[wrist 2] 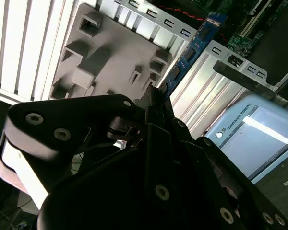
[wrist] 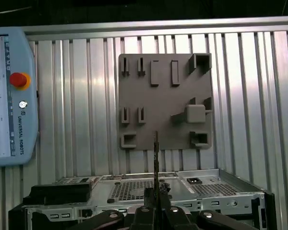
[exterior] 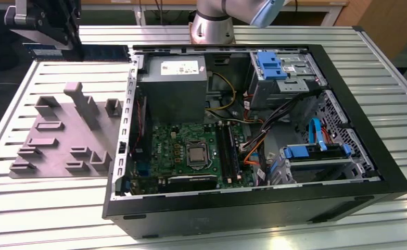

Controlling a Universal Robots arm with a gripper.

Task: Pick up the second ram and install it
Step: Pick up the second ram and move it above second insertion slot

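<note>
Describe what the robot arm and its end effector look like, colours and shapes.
The arm is a silver-grey cylinder with a light blue cap at a joint. The end effector is matte black, built from flat, rounded linkage plates pinned with silver screws, and it narrows to a slim tip.

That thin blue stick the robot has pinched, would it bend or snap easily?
Probably stiff: the ram stick juts straight out of the tool with no visible sag. Likely light, being so thin edge-on in the first wrist view. Possibly fragile, since small chips sit bare on its face.
</note>
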